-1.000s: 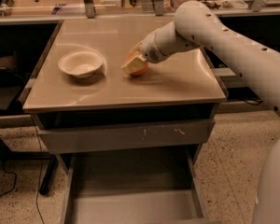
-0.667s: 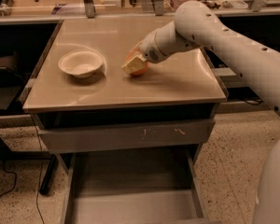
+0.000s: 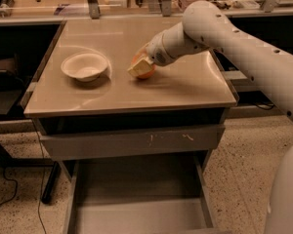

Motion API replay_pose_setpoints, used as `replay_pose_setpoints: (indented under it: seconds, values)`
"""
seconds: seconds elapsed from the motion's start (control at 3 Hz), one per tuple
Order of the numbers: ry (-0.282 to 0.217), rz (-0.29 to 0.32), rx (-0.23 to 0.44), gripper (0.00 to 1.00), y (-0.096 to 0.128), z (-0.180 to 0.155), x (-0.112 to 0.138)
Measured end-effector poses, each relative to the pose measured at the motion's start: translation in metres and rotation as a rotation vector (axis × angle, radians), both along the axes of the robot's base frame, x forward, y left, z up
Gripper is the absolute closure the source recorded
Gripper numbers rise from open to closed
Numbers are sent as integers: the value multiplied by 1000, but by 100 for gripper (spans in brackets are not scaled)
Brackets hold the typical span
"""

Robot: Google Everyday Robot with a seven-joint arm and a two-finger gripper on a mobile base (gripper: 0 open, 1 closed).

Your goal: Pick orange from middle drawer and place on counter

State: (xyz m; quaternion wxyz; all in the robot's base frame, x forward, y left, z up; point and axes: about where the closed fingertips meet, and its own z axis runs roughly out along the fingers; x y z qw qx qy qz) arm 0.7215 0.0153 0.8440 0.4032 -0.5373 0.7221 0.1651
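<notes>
Gripper (image 3: 140, 67) opening around the orange (image 3: 148, 74), pale finger across its front. Orange rests on the counter (image 3: 185, 89) directly beneath. White bowl (image 3: 101, 61) near, at view left of gripper. Middle drawer (image 3: 136, 214) well below, pulled open.

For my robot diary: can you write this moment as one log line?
tool: at orange | orange: on counter, near white bowl | middle drawer: open
</notes>
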Motion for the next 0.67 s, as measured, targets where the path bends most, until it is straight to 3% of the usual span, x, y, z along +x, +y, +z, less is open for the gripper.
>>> replay_pose_setpoints:
  seconds: [0.33, 0.67]
  values:
    - [0, 0, 0, 12, 0, 0, 0]
    - [0, 0, 0, 0, 0, 0, 0]
